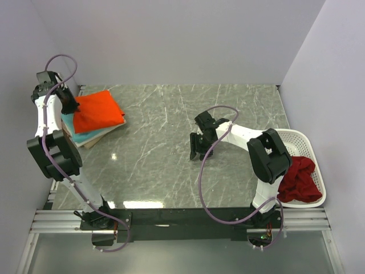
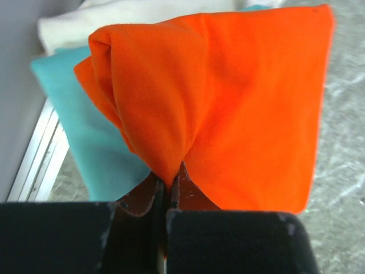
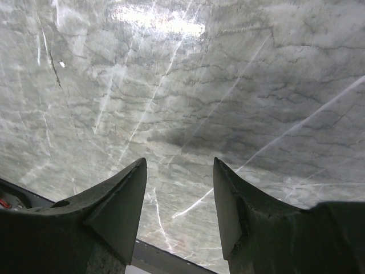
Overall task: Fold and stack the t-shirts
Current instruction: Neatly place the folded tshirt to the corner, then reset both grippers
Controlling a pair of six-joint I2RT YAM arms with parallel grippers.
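Counter (image 1: 171,142): grey marble, it carries all. Its middle is bare, I think as the place for folding.
Basket (image 1: 311,141): white, perforated, at the right edge beside the right arm. It probably serves as the store of unfolded shirts.
Dark red t-shirt (image 1: 299,180): crumpled in the near part of the basket, not yet folded.
Orange t-shirt (image 1: 97,111): folded, on top at the far left corner. It lies turned a little against the shirts below, so it may need straightening.
Teal t-shirt (image 1: 77,137) and cream t-shirt (image 2: 114,17): folded under the orange one, teal above cream.
Left hand (image 1: 69,105): clamped on a pinch of the orange cloth at its edge, likely to place or pull it square.
Right hand (image 1: 199,149): fingers apart and empty over the bare middle, as if waiting.
Top view only: the basket, the red shirt and both arms.
Left wrist view only: the pinch itself, the cloth bunched into a ridge above the tips.
Right wrist view only: nothing lies between its open fingers.
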